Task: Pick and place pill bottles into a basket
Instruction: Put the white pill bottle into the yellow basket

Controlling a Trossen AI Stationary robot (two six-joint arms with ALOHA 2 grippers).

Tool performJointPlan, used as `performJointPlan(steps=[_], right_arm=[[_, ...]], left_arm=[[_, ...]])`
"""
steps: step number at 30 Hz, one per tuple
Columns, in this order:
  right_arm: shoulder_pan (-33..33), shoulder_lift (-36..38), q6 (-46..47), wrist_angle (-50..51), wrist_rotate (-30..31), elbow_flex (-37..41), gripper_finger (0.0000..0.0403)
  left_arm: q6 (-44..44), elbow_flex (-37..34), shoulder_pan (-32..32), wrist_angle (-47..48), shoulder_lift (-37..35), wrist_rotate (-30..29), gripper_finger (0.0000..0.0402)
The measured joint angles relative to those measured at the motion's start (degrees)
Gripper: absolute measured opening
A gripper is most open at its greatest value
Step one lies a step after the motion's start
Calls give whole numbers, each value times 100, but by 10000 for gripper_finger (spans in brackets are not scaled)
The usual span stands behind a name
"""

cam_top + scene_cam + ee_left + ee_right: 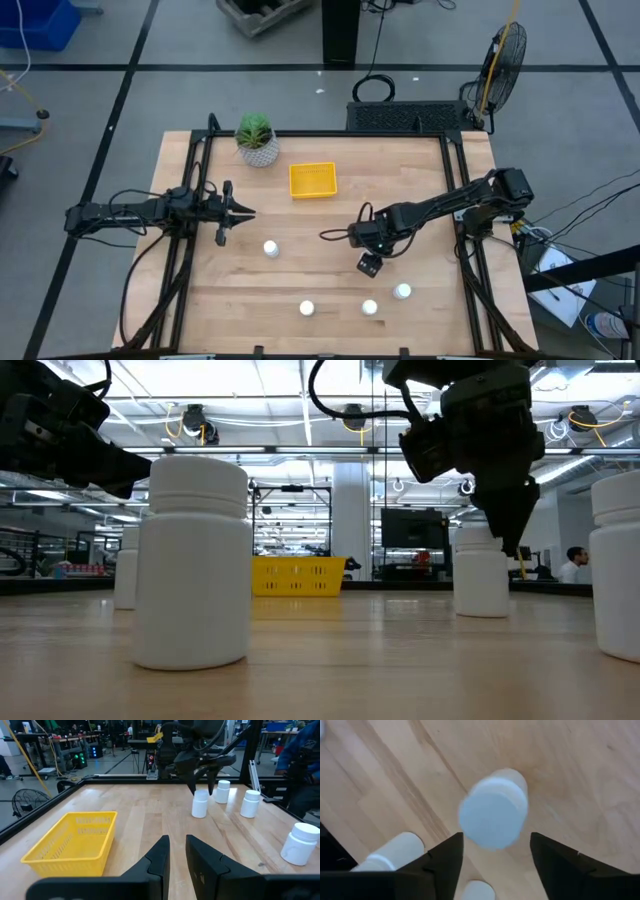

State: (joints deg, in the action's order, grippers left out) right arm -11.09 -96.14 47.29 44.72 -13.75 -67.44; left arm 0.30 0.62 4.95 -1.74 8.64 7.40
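our basket (312,180) holds nothing yet, so all the pill bottles (271,248) remain upright on the table (330,240). our right gripper (495,857) hangs spread above one bottle (493,815), unclasped. our left gripper (178,854) waits near the edge, fingers nearly closed, empty.

Pill bottles: white, capped, upright; one mid-table (271,248), three along the front (307,309) (369,307) (402,291), one (495,810) under the arm.
Basket (312,180): yellow, empty, behind them.
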Motion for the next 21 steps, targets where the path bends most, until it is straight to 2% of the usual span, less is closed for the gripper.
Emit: performJointPlan(steps=[5, 8, 11, 21], right_arm=[[19, 0, 5, -373, 8, 0, 283], [65, 0, 39, -405, 34, 1, 295], [100, 0, -25, -470, 186, 39, 291], [138, 0, -192, -508, 162, 50, 247]], left_arm=[[-38, 0, 0, 0, 0, 0, 65], [-93, -2, 0, -2, 0, 8, 65], [-128, 0, 0, -7, 0, 8, 65], [-234, -2, 0, -28, 0, 9, 65]])
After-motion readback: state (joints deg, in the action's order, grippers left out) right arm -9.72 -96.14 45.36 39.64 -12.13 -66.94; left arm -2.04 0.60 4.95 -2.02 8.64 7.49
